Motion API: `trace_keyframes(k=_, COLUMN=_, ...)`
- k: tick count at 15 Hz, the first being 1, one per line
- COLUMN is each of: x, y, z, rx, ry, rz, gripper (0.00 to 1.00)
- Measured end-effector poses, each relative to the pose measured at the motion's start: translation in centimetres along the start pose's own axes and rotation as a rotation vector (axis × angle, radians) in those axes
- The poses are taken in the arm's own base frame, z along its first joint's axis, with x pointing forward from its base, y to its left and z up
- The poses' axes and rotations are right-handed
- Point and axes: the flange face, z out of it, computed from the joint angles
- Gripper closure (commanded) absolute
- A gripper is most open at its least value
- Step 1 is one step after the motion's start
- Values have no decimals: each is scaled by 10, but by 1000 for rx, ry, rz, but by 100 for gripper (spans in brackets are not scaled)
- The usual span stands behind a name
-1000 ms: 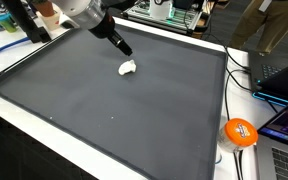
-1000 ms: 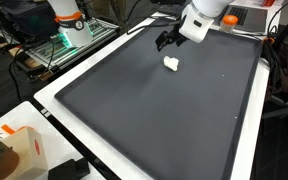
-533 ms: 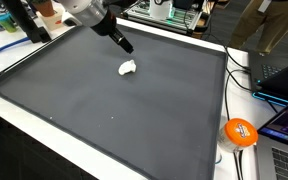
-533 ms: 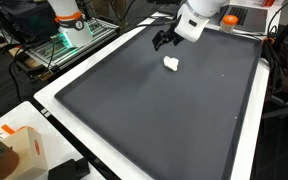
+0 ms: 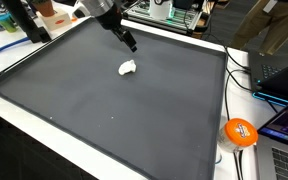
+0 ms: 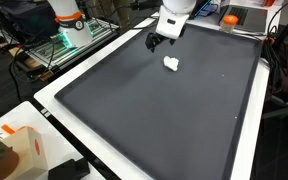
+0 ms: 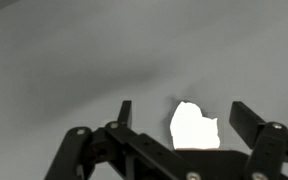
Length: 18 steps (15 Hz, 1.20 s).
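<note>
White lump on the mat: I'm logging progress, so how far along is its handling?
Done: nothing visible; the white lump lies loose on the dark mat. In hand: the open hand hovers near it, not touching. Left: probably closing in, gripping and lifting.

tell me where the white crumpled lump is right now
In both exterior views the white crumpled lump lies on the dark mat toward its far end, close to the open gripper, not touching.
</note>
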Motion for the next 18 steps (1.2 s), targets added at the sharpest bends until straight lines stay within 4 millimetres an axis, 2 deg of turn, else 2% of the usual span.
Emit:
trace_keyframes(k=4, x=-39, y=-10, z=8, rx=19, ry=110, rz=-36, gripper=0)
trace_keyframes(k=6, x=-62, y=-16, z=17, rx=-1, ry=128, rz=-32, gripper=0)
trace_keyframes(k=8, x=-76, y=-19, z=19, rx=-10, ry=131, rz=-30, gripper=0)
trace_keyframes(k=12, x=-77, y=-18, z=16, rx=-4, ry=146, rz=-30, gripper=0)
trace_keyframes(k=18, x=-67, y=-18, z=-1, rx=67, ry=333, rz=-43, gripper=0)
